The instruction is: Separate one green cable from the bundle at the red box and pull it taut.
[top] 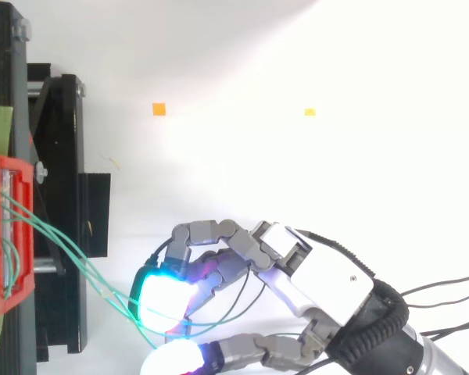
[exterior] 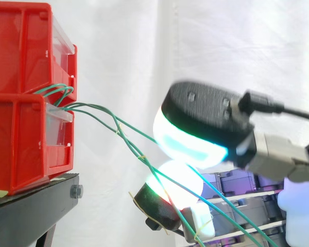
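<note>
green cables [exterior: 87, 106]: thin, several strands, curved, fanning down-right from box front | red box [exterior: 20, 139]: two stacked bins, upright

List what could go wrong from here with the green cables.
Several thin green cables run together between the robot hand's glowing pads, so pulling may drag the whole bundle, not one. The strands cross and twist midway, which may snag. Pulling harder could shift the stacked red plastic bins on their black stand.

side: level, close, facing across | top: overhead, looking down | shared: red bins [exterior: 20, 139], green cables [exterior: 92, 108], hand [top: 320, 273]
</note>
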Motion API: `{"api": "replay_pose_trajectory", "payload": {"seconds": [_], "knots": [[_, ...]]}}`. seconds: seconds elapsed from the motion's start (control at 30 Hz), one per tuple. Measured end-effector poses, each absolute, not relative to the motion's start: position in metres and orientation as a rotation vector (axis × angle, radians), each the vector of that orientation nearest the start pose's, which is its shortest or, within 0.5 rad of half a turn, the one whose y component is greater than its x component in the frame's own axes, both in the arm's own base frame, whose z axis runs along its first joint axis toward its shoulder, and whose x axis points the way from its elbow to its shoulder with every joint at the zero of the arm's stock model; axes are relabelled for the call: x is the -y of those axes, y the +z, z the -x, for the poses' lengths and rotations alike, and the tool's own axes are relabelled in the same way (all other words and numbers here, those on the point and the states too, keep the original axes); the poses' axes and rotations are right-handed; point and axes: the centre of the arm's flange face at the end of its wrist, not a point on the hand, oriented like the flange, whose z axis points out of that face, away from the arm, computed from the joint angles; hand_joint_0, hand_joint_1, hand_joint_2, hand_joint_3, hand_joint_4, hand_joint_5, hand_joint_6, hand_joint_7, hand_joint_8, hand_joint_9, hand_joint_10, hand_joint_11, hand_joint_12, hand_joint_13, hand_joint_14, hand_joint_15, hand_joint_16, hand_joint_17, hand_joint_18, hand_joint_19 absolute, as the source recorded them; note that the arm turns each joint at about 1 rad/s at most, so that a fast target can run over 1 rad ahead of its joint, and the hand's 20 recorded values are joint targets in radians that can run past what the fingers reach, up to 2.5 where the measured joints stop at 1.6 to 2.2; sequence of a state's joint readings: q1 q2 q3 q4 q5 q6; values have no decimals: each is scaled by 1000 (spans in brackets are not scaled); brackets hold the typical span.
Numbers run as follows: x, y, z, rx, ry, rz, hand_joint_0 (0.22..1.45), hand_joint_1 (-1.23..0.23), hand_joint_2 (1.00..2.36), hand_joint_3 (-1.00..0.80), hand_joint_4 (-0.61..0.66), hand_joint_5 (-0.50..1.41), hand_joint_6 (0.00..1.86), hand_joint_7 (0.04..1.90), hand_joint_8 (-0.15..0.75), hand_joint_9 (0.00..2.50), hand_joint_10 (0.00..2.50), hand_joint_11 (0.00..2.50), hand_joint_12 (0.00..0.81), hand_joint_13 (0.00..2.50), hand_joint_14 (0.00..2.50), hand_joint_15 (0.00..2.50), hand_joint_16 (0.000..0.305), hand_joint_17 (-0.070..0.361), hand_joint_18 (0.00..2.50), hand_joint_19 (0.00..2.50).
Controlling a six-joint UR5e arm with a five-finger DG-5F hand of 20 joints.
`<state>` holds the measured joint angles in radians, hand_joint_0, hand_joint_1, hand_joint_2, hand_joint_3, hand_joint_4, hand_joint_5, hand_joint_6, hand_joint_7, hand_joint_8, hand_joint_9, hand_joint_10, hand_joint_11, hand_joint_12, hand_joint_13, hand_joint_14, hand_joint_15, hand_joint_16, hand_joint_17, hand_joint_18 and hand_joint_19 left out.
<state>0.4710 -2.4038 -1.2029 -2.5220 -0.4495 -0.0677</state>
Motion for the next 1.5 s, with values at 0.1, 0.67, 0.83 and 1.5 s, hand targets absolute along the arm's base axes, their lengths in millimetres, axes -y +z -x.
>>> {"api": "replay_pose_trajectory", "payload": {"seconds": [0.1,0.67,0.83,1.5], "knots": [[-129,181,-746,-637,788,-1420,465,-632,1000,-500,233,-67,906,1359,334,1427,26,993,410,1019,20,680,69,155,855,718],[-129,180,-745,-639,787,-1420,683,-1051,1020,-210,266,-102,922,1340,312,1238,24,1090,378,957,23,752,62,139,784,749],[-129,180,-745,-639,787,-1420,741,-1138,1011,-339,318,-151,939,1228,340,1013,22,1150,375,815,22,729,62,139,680,718],[-129,179,-744,-640,787,-1422,486,-581,1000,-500,290,-99,914,1334,342,1259,22,1134,401,919,21,733,65,147,749,755]]}}
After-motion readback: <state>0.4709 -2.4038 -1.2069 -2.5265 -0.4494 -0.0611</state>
